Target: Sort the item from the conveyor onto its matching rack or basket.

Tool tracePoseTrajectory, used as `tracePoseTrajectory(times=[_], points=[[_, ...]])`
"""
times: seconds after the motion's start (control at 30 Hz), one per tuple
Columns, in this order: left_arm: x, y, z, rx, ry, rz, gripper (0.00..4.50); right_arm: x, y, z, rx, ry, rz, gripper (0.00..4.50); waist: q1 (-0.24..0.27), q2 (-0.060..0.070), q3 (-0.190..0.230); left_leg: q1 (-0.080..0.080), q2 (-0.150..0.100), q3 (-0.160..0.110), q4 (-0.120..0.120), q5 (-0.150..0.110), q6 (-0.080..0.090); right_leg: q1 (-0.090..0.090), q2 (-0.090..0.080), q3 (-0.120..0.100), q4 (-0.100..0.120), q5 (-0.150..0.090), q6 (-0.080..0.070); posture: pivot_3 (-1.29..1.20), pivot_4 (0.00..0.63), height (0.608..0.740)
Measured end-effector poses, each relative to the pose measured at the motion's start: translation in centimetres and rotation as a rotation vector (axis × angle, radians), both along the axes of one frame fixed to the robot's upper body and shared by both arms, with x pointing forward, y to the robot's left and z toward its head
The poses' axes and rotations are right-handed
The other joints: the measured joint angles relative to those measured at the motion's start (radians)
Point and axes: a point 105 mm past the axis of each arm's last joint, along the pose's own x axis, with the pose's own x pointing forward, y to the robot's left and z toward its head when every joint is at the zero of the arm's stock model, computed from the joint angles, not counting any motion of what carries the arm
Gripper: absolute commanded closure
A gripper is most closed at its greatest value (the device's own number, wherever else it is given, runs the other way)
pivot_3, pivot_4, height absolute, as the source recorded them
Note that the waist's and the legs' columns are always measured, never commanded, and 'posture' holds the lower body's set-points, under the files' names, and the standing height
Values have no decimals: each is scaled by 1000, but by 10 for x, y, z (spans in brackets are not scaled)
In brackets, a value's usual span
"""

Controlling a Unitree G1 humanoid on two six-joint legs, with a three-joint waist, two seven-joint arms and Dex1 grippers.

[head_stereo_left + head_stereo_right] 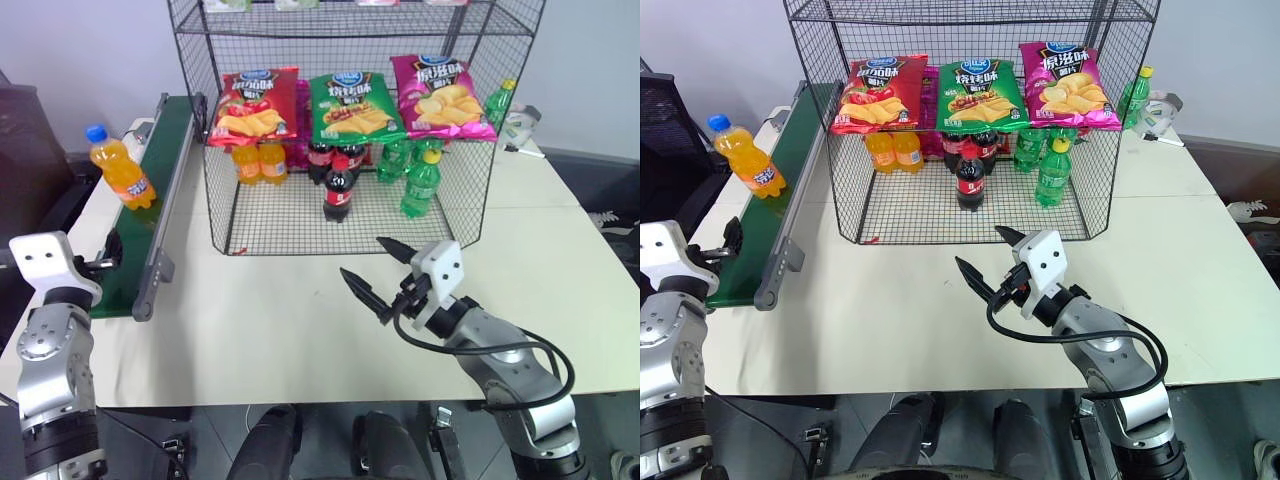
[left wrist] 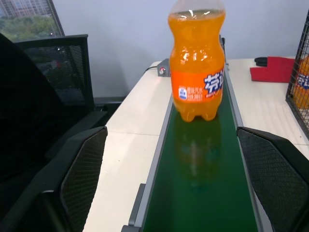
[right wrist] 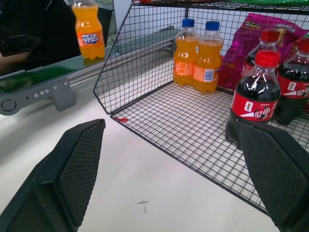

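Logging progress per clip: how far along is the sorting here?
Nothing is sorted yet: the orange soda bottle stands on the conveyor. In hand: the open left gripper lines up with it, not touching. Left: grasp it and carry it to the rack.

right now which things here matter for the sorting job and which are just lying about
Job:
- orange soda bottle, upright on the conveyor
- black wire rack
- left gripper, open, lined up on the belt
- right gripper, open

Lying about:
- chip bags
- cola bottles
- green bottles
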Motion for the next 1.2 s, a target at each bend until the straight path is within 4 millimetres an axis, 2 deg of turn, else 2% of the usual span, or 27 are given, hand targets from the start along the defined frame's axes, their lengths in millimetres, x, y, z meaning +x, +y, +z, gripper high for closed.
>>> tracePoseTrajectory(times=[0.7, 0.9, 1.0, 1.1, 1.2], points=[[-1, -4, -2, -20, -16, -26, 25, 2, 0, -2, -2, 9, 6, 0, 0, 0, 0, 0, 0, 0, 0, 0, 0, 0, 0, 0, 0, 0, 0, 0, 150, 740], [-1, -7, 4, -26, -41, -39, 25, 2, 0, -2, -2, 9, 9, 0, 0, 0, 0, 0, 0, 0, 0, 0, 0, 0, 0, 0, 0, 0, 0, 0, 150, 740], [-2, -7, 8, -20, -58, -39, 825, 2, 0, -2, -2, 9, 11, 0, 0, 0, 0, 0, 0, 0, 0, 0, 0, 0, 0, 0, 0, 0, 0, 0, 150, 740], [-4, -6, 14, -12, -79, -38, 1931, 2, 0, -2, -2, 10, 12, 0, 1, 0, 0, 0, 0, 0, 0, 0, 0, 0, 0, 0, 0, 0, -1, 0, 150, 740], [-5, -6, 13, -13, -76, -39, 1960, 2, 1, -3, 0, 10, 13, 0, 1, 0, 0, 0, 0, 0, 0, 0, 0, 0, 0, 0, 0, 0, -1, 0, 150, 740]])
